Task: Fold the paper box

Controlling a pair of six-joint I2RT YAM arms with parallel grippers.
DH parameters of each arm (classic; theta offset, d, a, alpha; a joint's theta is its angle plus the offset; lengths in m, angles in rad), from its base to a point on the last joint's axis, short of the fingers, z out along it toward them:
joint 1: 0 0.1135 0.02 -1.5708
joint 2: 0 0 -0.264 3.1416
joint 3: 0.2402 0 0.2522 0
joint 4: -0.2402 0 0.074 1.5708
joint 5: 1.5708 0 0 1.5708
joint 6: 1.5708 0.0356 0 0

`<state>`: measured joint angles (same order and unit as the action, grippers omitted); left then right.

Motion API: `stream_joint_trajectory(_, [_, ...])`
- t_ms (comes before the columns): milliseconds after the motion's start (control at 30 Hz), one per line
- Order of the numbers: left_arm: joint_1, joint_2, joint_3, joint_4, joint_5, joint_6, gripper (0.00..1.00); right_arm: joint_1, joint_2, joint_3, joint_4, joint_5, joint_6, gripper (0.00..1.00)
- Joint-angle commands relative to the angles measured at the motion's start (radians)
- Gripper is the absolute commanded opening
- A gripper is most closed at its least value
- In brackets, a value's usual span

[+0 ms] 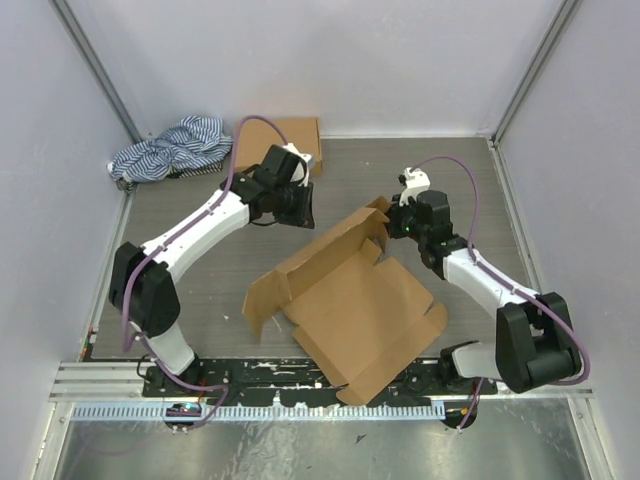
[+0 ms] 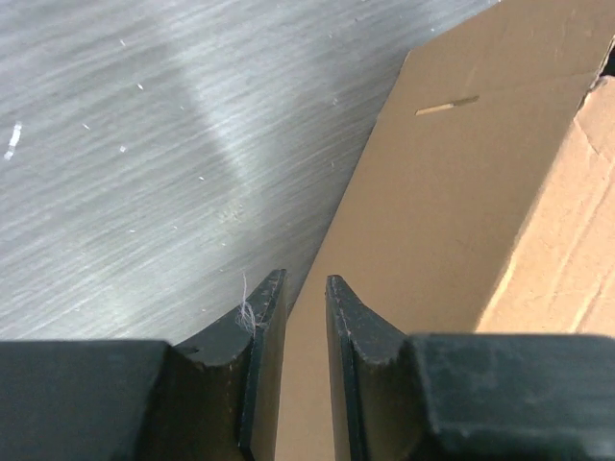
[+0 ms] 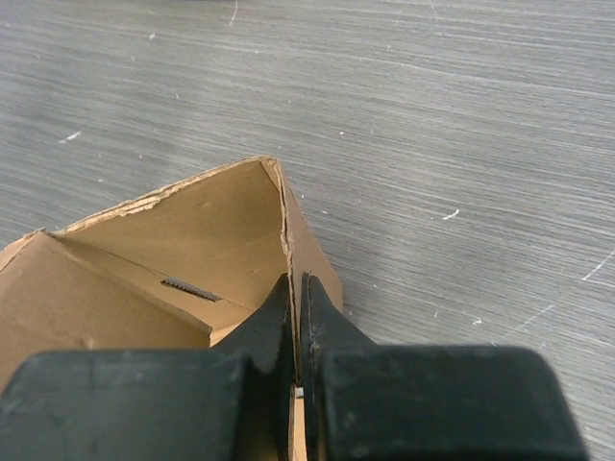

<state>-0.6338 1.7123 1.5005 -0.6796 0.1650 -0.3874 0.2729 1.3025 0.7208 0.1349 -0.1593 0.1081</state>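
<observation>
While my right gripper pinches a corner flap of the paper box, my left gripper hangs slightly spread, empty. The box lies just to its right.

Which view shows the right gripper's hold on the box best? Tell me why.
Right wrist: the right gripper is seen shut on a raised wall of the box, close up. Top view shows that pinch small, at the box's far corner. Left wrist shows none of it.

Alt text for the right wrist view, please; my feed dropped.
The right pincer is shut on an upright wall of the paper box, just below its frayed corner. The grey table fills the rest of the view.
</observation>
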Motion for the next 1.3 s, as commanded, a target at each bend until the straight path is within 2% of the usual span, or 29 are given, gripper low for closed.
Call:
stream_joint_trajectory(0, [0.031,0.027,0.077,-0.058,-0.084,0.078,0.30,0.003,0.008,-0.024,0.262,-0.032,0.100,0.01])
stream_joint_trajectory(233, [0.237,0.046,0.126,-0.041,-0.034,0.060,0.30,0.034,0.159,0.105,0.381,-0.030,0.166,0.02])
stream_joint_trajectory(500, [0.294,0.103,0.295,-0.101,-0.050,0.081,0.30,0.142,0.445,0.504,0.265,0.018,0.185,0.03])
stream_joint_trajectory(733, [0.333,0.163,0.413,-0.200,-0.078,0.114,0.30,0.213,0.664,0.809,0.041,0.118,0.177,0.04])
stream_joint_trajectory(900, [0.335,0.200,0.438,-0.269,-0.077,0.125,0.30,0.220,0.720,0.873,-0.081,0.195,0.145,0.05])
stream_joint_trajectory(1133, [0.324,0.113,0.283,-0.200,0.045,0.100,0.32,0.217,0.709,0.863,-0.147,0.247,0.061,0.07])
stream_joint_trajectory(1267, [0.282,0.037,0.243,-0.197,0.041,0.094,0.33,0.213,0.698,0.866,-0.167,0.245,0.045,0.07])
